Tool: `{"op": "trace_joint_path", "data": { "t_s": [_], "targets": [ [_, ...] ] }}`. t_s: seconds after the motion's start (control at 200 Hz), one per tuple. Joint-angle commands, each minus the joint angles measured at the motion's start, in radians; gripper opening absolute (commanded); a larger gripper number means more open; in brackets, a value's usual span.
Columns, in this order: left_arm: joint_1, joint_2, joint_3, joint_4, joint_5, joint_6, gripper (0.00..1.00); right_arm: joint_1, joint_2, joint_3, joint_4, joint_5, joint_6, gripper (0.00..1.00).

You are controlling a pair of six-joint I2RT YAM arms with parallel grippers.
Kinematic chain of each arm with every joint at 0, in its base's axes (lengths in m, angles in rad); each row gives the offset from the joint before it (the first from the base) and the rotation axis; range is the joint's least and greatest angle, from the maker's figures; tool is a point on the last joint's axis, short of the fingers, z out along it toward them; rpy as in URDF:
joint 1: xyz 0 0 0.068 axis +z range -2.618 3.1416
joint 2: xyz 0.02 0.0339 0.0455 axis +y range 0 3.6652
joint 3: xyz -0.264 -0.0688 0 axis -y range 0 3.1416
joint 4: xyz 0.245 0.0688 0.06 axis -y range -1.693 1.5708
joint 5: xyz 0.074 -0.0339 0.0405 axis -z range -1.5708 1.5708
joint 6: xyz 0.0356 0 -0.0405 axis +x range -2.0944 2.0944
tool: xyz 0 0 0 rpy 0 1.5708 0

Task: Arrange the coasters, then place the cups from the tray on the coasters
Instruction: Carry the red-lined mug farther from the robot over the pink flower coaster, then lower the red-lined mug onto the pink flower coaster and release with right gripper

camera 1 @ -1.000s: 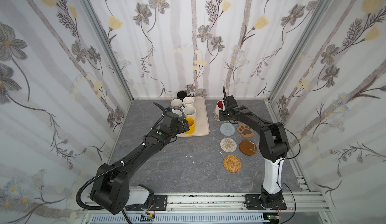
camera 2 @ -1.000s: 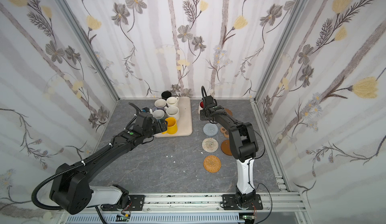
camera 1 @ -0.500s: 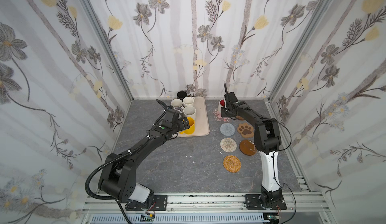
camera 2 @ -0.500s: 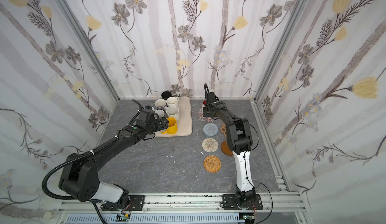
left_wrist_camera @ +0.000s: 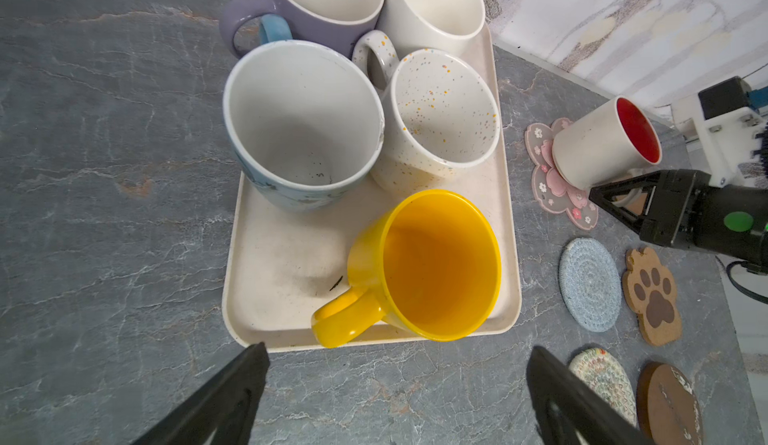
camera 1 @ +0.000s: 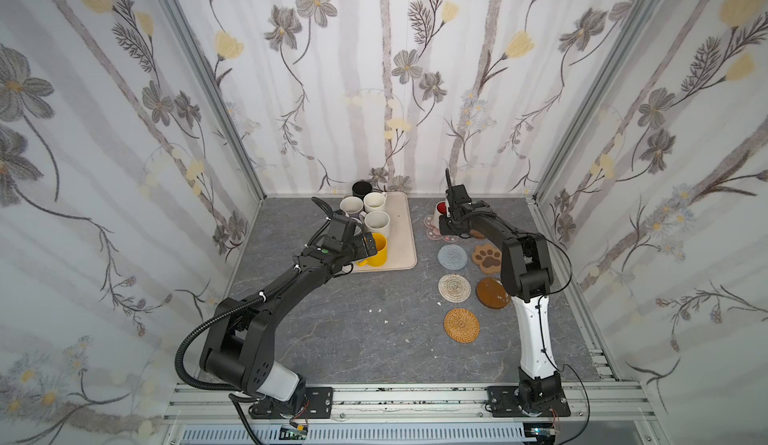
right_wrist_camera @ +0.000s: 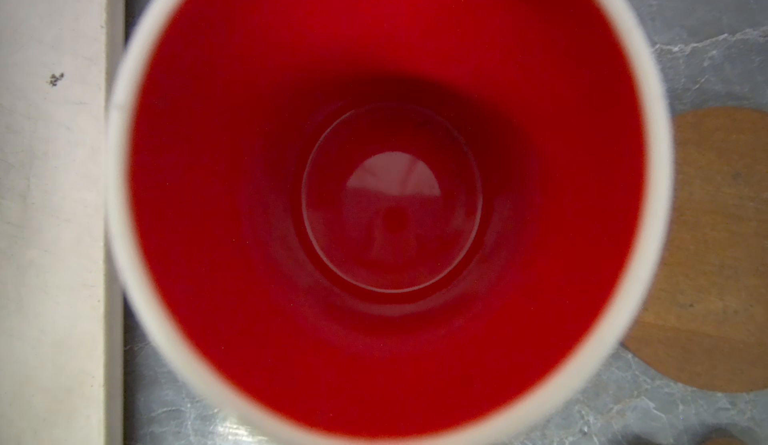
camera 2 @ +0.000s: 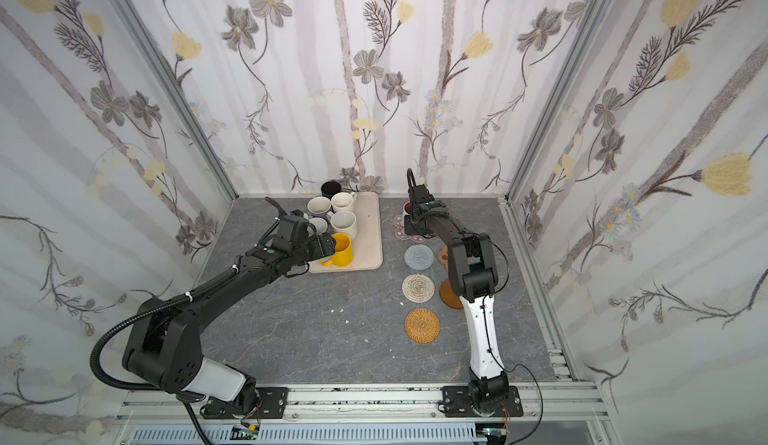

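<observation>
The left hand [left_wrist_camera: 397,347] hangs with its fingers wide apart. The yellow cup [left_wrist_camera: 440,264] stands upright straight ahead of it on the near corner of the tray [left_wrist_camera: 282,272], with its handle turned back toward the hand. The right hand [left_wrist_camera: 602,195], farther off, is clamped on the white cup [left_wrist_camera: 598,148] at the flower coaster [left_wrist_camera: 552,189].

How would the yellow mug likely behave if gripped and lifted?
The yellow mug looks rigid and glossy, so it may slip. Held by its handle, the body would probably swing down. Near the tray rim, a push could tip it.
</observation>
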Motion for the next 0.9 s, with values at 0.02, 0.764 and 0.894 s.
{"op": "trace_joint_path", "data": {
  "t_s": [0.02, 0.764, 0.894],
  "targets": [
    [0.003, 0.004, 0.009, 0.002, 0.003, 0.002, 1.0, 0.001, 0.01, 0.009, 0.048, 0.005, -0.008, 0.07],
    [0.022, -0.01, -0.016, -0.036, 0.006, 0.014, 0.62, 0.002, -0.151, -0.117, 0.121, -0.018, 0.008, 0.85],
    [0.046, -0.008, -0.031, -0.043, 0.01, 0.003, 0.46, 0.005, -0.246, -0.217, 0.19, -0.037, 0.024, 0.9]
  ]
}}
